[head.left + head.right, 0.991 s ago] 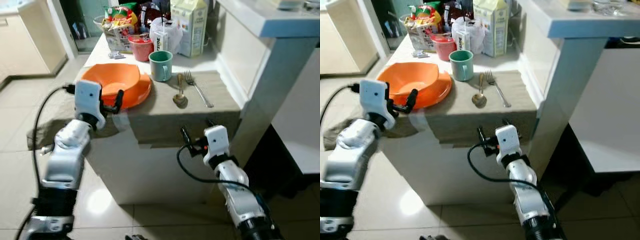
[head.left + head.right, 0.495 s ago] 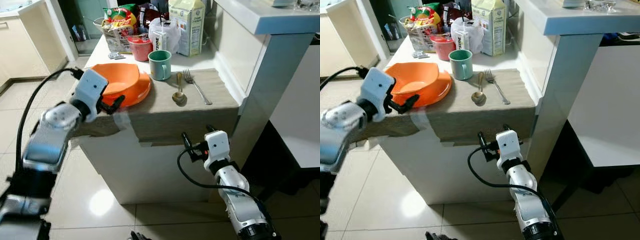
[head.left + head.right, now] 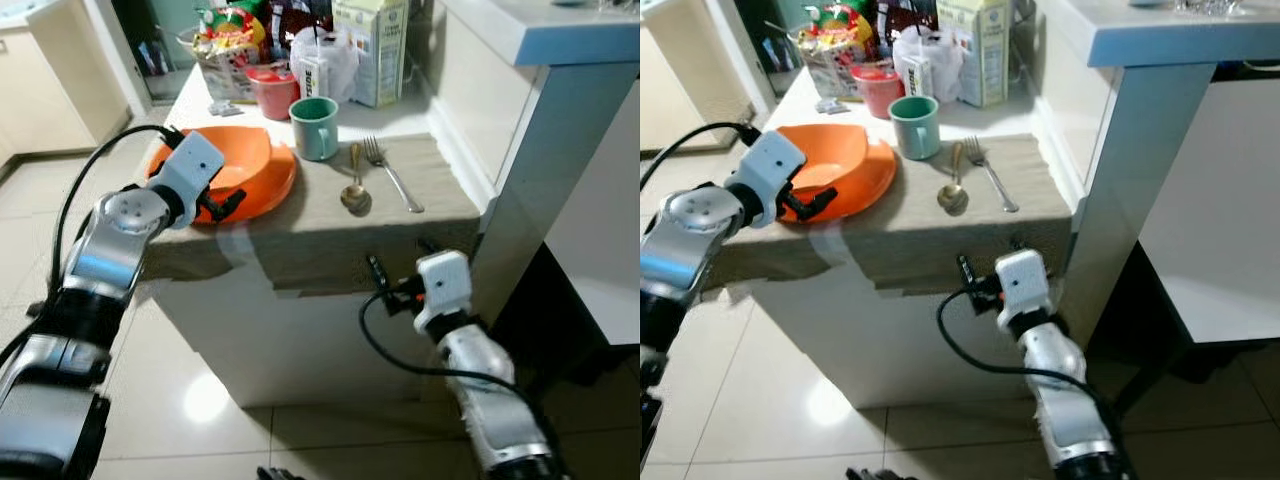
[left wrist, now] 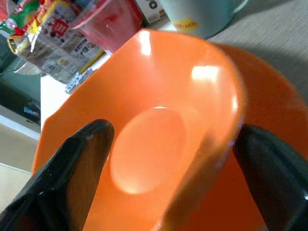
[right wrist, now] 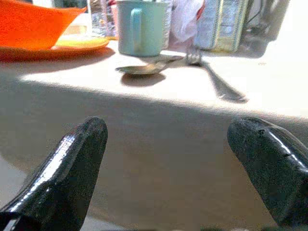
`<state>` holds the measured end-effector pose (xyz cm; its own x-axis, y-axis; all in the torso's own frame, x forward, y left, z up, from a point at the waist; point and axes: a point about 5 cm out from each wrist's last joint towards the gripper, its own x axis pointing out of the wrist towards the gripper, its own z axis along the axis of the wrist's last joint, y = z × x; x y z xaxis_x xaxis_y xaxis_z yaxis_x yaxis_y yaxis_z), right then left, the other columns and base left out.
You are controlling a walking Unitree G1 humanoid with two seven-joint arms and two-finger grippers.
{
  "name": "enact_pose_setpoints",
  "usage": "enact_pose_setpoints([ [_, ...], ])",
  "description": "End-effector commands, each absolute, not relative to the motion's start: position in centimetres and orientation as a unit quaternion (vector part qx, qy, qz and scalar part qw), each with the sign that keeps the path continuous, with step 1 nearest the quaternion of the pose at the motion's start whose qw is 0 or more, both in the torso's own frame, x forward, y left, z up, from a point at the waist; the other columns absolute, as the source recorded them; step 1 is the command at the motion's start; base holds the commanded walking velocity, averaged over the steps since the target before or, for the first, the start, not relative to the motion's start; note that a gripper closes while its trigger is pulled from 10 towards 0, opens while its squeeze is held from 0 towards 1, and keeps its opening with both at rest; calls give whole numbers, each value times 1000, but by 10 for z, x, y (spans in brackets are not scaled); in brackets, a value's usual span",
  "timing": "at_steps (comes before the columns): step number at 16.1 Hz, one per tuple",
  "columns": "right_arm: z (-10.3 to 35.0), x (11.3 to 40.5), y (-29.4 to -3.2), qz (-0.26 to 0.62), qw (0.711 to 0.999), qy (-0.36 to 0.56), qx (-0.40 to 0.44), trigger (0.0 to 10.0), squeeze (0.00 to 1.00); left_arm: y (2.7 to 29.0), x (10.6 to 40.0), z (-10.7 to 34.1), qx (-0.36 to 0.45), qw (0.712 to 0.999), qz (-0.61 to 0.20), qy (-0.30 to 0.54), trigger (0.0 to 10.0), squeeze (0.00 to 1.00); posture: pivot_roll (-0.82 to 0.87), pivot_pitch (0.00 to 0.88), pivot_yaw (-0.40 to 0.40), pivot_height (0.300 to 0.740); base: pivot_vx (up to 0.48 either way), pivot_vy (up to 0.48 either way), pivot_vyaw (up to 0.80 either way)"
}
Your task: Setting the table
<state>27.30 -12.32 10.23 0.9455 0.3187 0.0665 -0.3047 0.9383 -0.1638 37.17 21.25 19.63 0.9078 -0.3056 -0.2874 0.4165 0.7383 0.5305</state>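
the tabletop [image 3: 330, 235] is covered near its front edge by a beige cloth [image 3: 400, 225]. on the cloth's left part sits an orange plate [image 3: 270, 190] with an orange bowl [image 3: 235, 160] on it. a green mug [image 3: 315, 128] stands just right of the plate, and right of that lie a spoon [image 3: 355, 185] and a fork [image 3: 392, 175], side by side, the spoon's handle and the fork's tines pointing toward the back edge. behind them, along the back edge, are a red cup [image 3: 272, 92], a milk carton [image 3: 370, 50], a white bag [image 3: 325, 55] and a basket of snack packets [image 3: 222, 45].

the left gripper [image 3: 228, 205] is at the plate's front-left rim, its fingers [image 4: 72, 163] spread open on either side of the bowl, not closed on it. the right gripper [image 3: 385, 290] is about level with the front edge of the tabletop, in front of the hanging cloth, fingers [image 5: 67, 168] wide apart and holding nothing. it faces the spoon and fork from in front of the edge.
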Motion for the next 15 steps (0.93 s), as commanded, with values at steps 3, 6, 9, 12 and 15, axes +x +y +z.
enact_pose_setpoints([
  [3,104,264,-130,151,985,-36,-79,10000,0,214,383,200,328,919,-196,95,10000,0,-185,35,151,736,0,0,0],
  [6,108,254,-133,147,985,-30,-82,10000,0,219,385,197,335,915,-194,113,10000,0,-202,73,162,736,0,0,0],
  [9,108,244,-139,142,986,-18,-84,10000,0,223,387,187,330,914,-195,137,10000,0,-212,105,168,736,0,0,0],
  [12,109,244,-140,142,986,-11,-86,10000,0,225,389,183,319,915,-192,156,0,0,-212,108,163,736,0,0,0],
  [15,110,244,-141,142,986,-6,-88,10000,0,229,391,187,312,918,-184,162,0,0,-211,109,162,736,0,0,0],
])
